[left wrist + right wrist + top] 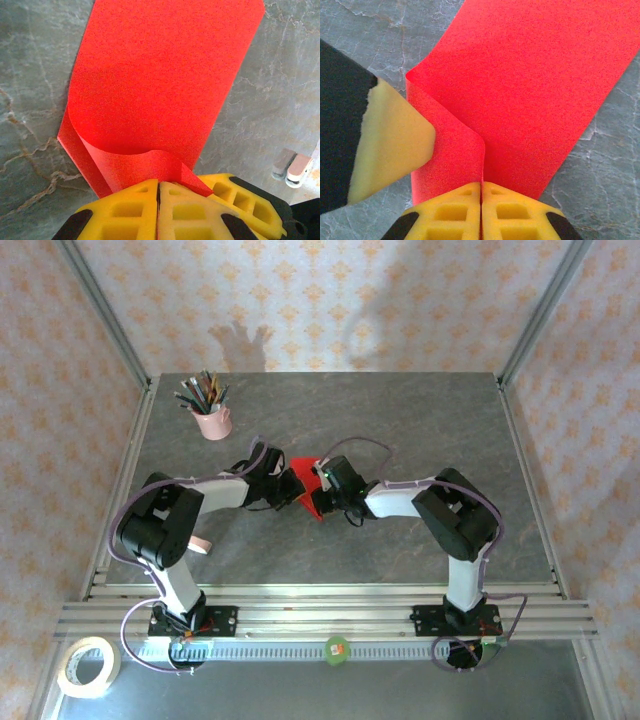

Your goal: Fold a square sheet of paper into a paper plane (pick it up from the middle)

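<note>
Left fingers (130, 210) pinched shut on paper plane (165, 85) at its curled near edge; right fingers (510, 212) clamped on its fold. Sheet extends forward from both, bench (30, 100) beneath.

Here's the paper plane (301, 475) mid bench (420, 430), my left pincer (158, 191) on its left edge, my right pincer (481, 192) on its right, cup (212, 424) back left.

Tight in the middle: the left gripper (283, 478) and right gripper (320, 480) sit nose to nose over the bright red paper sheet (306, 492), their arms barring the centre. A pink cup of pencils (212, 421) blocks far left. The grey marbled table (430, 415) lies open far right and between the bases.
</note>
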